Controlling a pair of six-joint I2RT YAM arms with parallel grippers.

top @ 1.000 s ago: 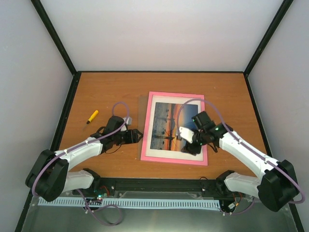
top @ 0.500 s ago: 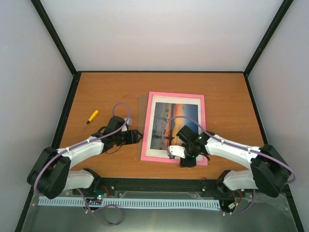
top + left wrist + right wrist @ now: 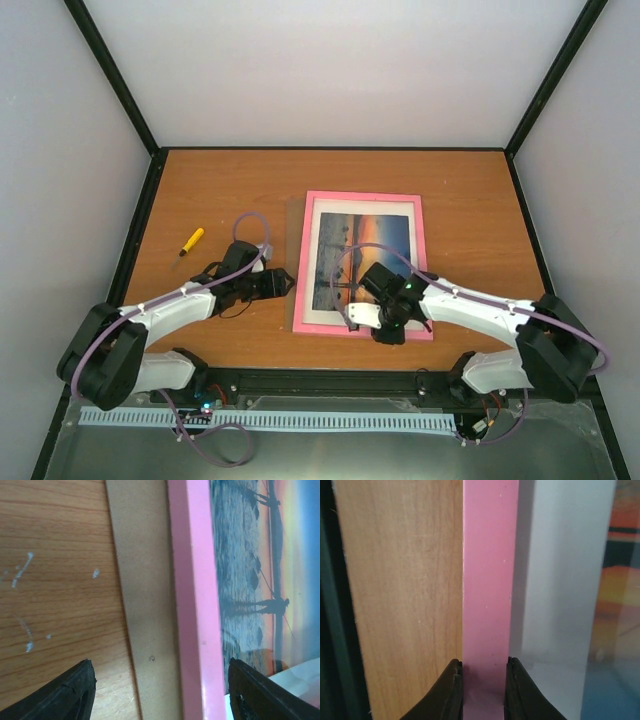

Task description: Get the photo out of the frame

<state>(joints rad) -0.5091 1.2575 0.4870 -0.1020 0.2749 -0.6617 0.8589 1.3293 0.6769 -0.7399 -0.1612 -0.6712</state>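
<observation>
The pink frame [image 3: 365,196] lies flat on the table, right of centre, with the sunset photo [image 3: 365,250] inside a white mat. My right gripper [image 3: 388,334] is at the frame's near edge. In the right wrist view its jaws [image 3: 482,672] are shut on the frame's pink bar [image 3: 487,580], one finger on each side, with the white mat [image 3: 560,580] and photo [image 3: 622,580] beyond. My left gripper [image 3: 290,283] stands open at the frame's left edge. Its fingers [image 3: 70,690] straddle the brown backing board [image 3: 142,580] and the pink bar [image 3: 192,580]; the photo [image 3: 250,555] lies to the right.
A yellow screwdriver [image 3: 191,241] lies at the table's left. A strip of brown backing board [image 3: 297,240] sticks out along the frame's left side. A black rail [image 3: 320,380] runs along the near edge, close to my right gripper. Walls close in the table.
My right arm swung from over the photo's right part to the frame's near edge, and its jaws closed on the pink bar. The left arm has not moved.
</observation>
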